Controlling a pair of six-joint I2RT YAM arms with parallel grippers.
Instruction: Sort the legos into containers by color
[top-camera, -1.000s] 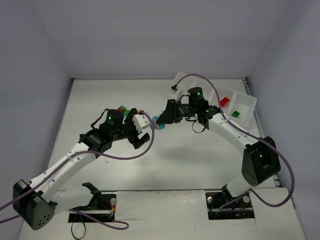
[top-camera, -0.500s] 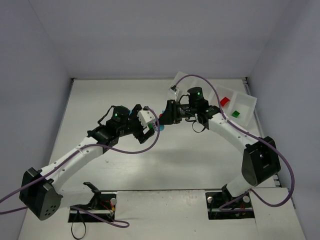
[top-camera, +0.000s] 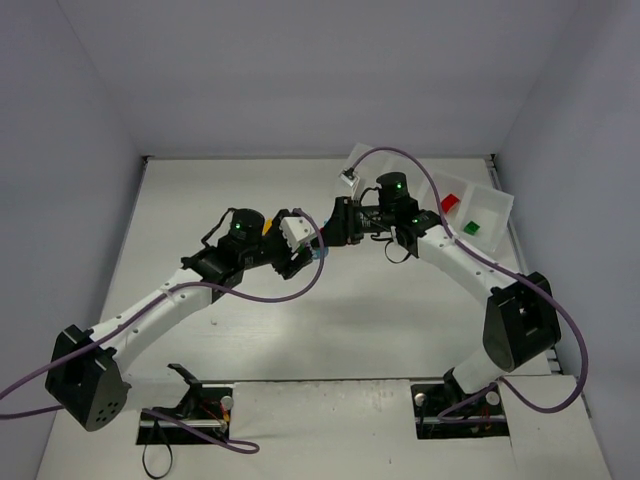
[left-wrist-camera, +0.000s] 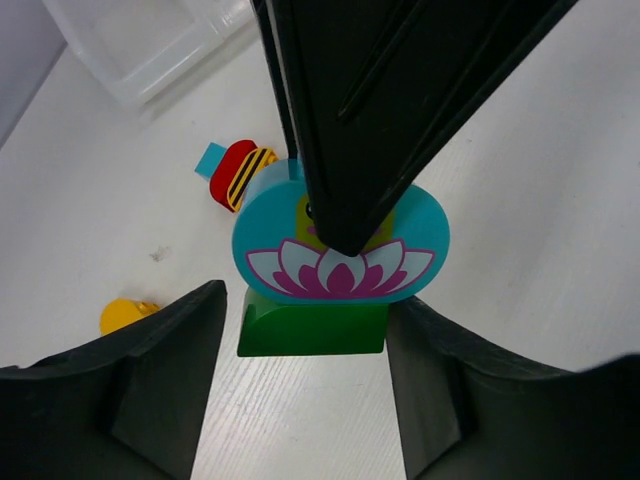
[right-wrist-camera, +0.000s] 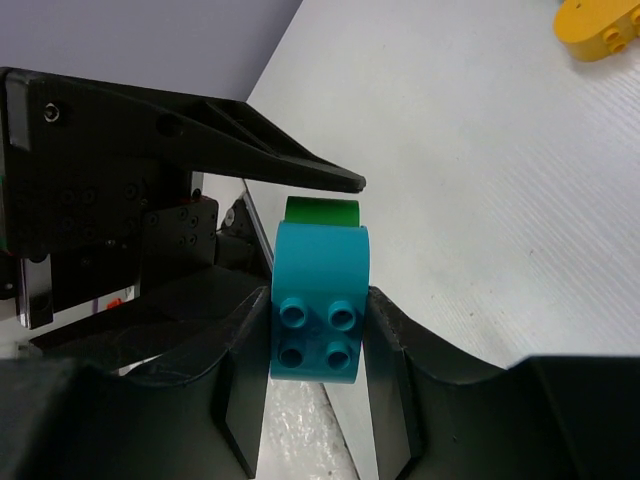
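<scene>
Now the left gripper (top-camera: 306, 254) has swung in across the counter (left-wrist-camera: 540, 150) to meet the right gripper (right-wrist-camera: 318, 335) mid-table. The right one is clamped on a teal piece (left-wrist-camera: 340, 272) (lotus print on its face), apparently held clear of the surface. A green brick (left-wrist-camera: 312, 328) is stuck beneath it. The left jaws are spread, one either side of that green brick; pad contact is unclear. Likely a pull-apart: the colours must separate before either goes to the tray (top-camera: 497, 203), well off right.

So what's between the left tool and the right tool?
A teal lotus piece in the right tool, stuck to a green brick flanked by the left tool; left wrist view.
</scene>
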